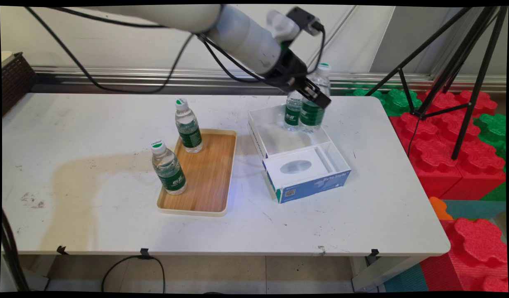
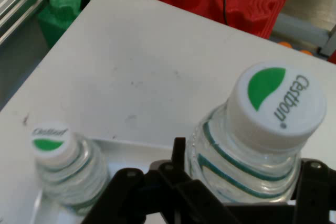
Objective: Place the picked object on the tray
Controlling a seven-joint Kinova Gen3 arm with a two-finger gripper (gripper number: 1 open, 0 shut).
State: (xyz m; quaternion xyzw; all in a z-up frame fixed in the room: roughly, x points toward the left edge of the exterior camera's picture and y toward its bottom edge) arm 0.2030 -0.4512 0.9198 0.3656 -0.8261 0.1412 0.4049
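Main view: gripper [image 1: 313, 93] clamps a water bottle [image 1: 316, 99], apparently lifted slightly over the white box [image 1: 295, 145]; a second bottle [image 1: 293, 111] stands just beside it. Two more bottles [image 1: 188, 126] [image 1: 168, 167] stand upright on the wooden tray [image 1: 209, 174].

Hand view: fingers [image 2: 181, 156] flank the held bottle's shoulder under its cap [image 2: 278, 106], so it hangs upright.

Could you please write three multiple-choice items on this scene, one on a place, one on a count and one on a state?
1. Where does the gripper hover?
A. over the wooden tray
B. over the white box
C. off the table
2. How many bottles stand on the wooden tray?
A. one
B. two
C. four
3. The bottle between the fingers is
A. capped
B. uncapped
C. lying flat

Answers: 1 B, the gripper is at the box's far end. 2 B, two stand on the tray. 3 A, the hand view shows its white cap on.
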